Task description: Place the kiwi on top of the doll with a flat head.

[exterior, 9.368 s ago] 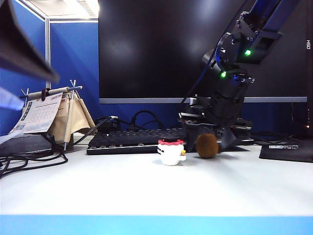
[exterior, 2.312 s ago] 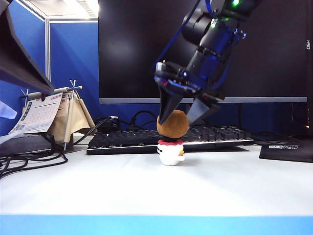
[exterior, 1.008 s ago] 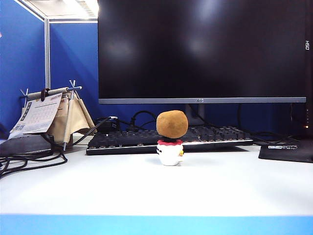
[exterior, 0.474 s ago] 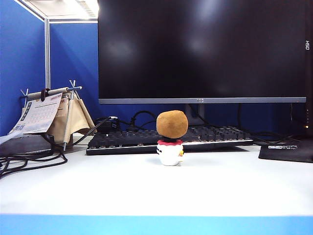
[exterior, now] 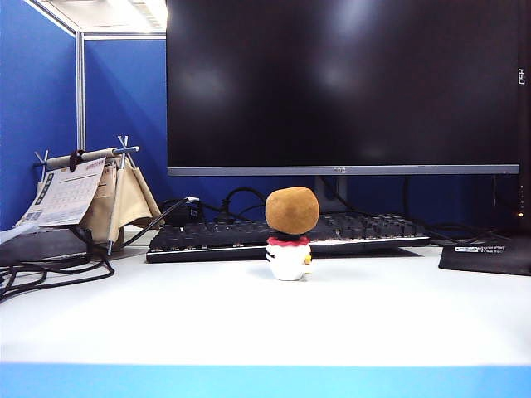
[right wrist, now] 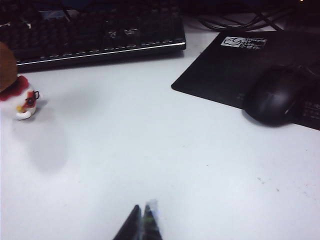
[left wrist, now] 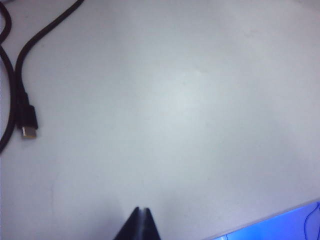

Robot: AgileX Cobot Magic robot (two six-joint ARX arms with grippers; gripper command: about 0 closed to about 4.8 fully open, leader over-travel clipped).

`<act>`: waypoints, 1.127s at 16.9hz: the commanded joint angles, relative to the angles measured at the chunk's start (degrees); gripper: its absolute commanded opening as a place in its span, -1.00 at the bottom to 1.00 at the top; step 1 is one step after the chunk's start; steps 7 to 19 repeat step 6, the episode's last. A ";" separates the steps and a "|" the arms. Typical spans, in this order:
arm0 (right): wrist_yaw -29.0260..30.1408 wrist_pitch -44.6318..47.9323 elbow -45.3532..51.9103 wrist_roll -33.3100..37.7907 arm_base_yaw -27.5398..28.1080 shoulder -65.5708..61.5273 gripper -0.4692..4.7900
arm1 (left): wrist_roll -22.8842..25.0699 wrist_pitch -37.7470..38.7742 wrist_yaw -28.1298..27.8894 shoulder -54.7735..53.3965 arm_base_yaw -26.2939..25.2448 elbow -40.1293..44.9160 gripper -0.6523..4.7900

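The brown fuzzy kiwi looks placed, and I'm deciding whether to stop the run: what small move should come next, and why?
Probably none beyond holding both arms away. The brown fuzzy kiwi sits on the small white flat-headed doll, nothing touching it. The left hand and right hand are shut over bare white table, clear of the stack. Any approach risks toppling it.

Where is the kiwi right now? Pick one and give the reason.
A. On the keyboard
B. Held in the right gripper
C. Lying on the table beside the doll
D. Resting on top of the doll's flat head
D: the exterior view shows the kiwi sitting on the doll with a flat head, with no arm near it; the right gripper is shut and empty over the bare table.
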State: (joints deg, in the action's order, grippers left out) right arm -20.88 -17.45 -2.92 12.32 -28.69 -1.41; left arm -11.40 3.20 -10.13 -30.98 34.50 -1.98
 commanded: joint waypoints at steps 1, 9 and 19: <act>0.07 -0.46 0.15 -0.07 -0.02 -0.04 -0.84 | 0.24 -0.70 -0.15 0.09 0.00 -0.11 -0.78; 0.07 -0.42 0.15 -0.04 0.00 -0.04 -0.84 | 0.37 -0.74 -1.64 0.09 -0.02 -0.13 -0.78; 0.07 -0.42 0.15 -0.04 0.00 -0.04 -0.84 | 0.37 -0.74 -1.64 0.09 -0.02 -0.13 -0.78</act>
